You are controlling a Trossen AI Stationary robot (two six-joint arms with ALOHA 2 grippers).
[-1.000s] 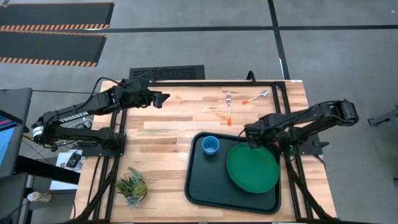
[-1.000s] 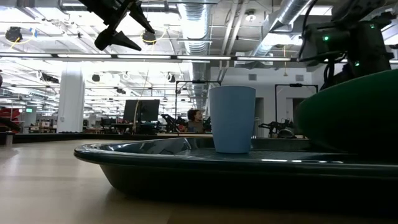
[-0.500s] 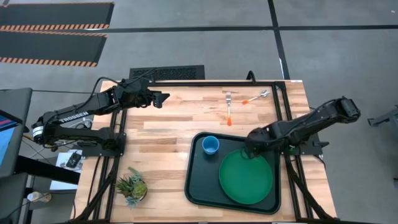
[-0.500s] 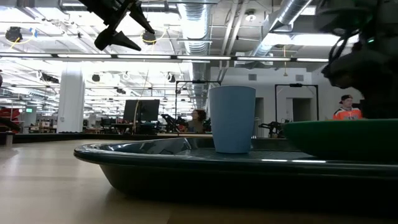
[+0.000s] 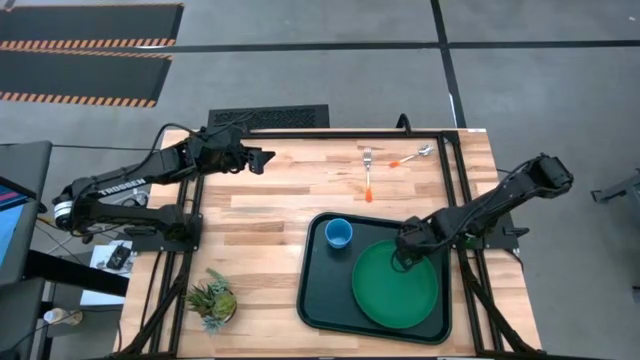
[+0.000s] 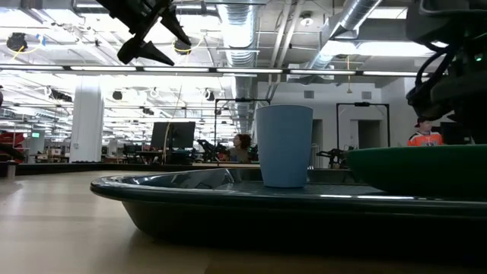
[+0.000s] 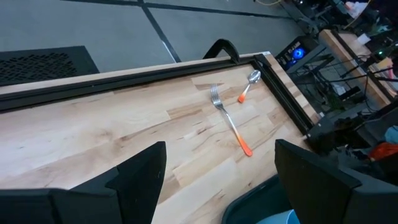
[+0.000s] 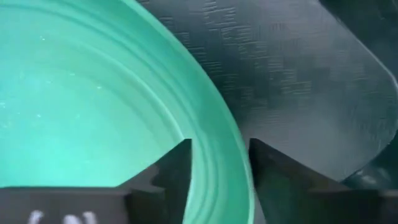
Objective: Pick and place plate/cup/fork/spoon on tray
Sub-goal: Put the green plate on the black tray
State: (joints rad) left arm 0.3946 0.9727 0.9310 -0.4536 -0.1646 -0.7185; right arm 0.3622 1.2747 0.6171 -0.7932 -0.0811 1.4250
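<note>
Wood table [image 5: 270, 215], tray [image 5: 318, 290] w/ plate [image 5: 395, 290] (cup [image 5: 338, 234] beside), open-plan room behind.

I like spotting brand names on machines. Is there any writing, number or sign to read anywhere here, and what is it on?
"TROSSEN": white letters along the left arm, in the high view.
A small green sign hangs in the room behind; too small to read.
Nothing readable on the tray, plate, cup, fork or spoon.

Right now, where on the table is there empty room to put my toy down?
Bare wood lies between the plant and the tray, and from the left end effector across to the fork. The tray is crowded: cup, plate, right end effector.
</note>
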